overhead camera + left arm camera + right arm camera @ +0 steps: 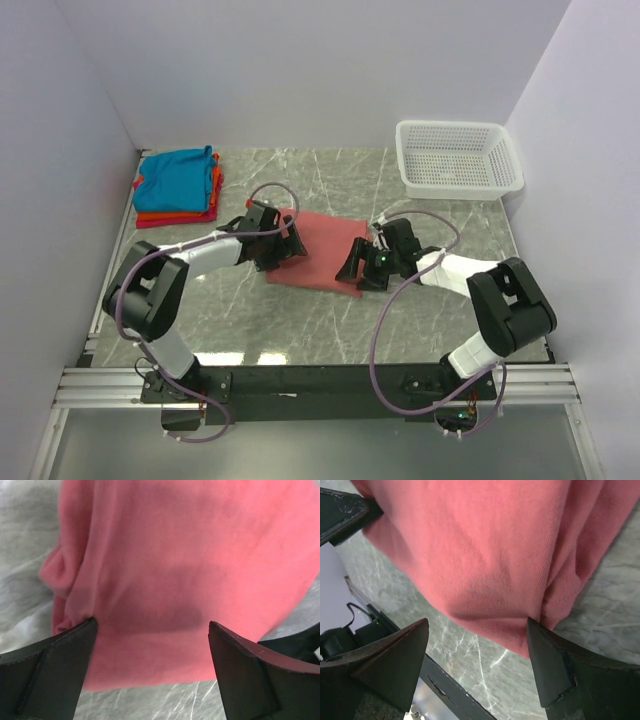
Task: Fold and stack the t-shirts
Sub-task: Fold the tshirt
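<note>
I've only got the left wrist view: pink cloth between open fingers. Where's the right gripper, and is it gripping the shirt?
Observer: The right gripper is at the opposite, right-hand edge of the salmon-pink t-shirt, jaws wide apart around a corner, not pinching it.
Operator: How does the shirt lie overall?
Observer: From above it's a compact, roughly rectangular fold in the middle of the table.
Operator: And the stack?
Observer: Far left corner: teal-blue t-shirt on top, orange t-shirt beneath, red t-shirt at the bottom.
</note>
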### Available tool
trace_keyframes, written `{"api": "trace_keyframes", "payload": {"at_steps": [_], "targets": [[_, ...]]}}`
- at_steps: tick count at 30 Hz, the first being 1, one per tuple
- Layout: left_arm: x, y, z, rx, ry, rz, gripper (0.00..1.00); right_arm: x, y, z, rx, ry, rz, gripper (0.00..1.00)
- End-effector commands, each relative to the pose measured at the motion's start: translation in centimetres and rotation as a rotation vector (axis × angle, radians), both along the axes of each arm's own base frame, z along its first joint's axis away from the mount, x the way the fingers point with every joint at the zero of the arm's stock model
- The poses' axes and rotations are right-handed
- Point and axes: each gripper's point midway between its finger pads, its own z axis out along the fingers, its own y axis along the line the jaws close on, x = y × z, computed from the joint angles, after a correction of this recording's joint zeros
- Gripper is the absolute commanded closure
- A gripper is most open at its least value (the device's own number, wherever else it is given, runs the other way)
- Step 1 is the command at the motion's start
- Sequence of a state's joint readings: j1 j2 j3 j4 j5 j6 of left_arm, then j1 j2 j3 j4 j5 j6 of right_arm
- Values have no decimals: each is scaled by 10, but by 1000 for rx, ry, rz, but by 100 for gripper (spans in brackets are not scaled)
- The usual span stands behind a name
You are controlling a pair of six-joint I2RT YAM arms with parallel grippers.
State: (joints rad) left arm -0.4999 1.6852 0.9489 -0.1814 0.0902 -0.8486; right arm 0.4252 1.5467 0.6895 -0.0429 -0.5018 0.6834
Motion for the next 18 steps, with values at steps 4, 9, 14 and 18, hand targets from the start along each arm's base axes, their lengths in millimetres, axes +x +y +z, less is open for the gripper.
{"api": "trace_keyframes", "payload": {"at_steps": [4,9,14,18], "targets": [[-46,14,-7,0,48,13,1,-41,-6,-35,-38,52,52,14],[-72,23,9,34,36,23,1,-66,-4,-30,-86,33,109,14],[-72,28,67,13,-105,42,1,-50,-3,31,-157,-198,103,14],[-62,56,87,113,-173,125,1,-29,-22,80,-206,-347,-10,14]]}}
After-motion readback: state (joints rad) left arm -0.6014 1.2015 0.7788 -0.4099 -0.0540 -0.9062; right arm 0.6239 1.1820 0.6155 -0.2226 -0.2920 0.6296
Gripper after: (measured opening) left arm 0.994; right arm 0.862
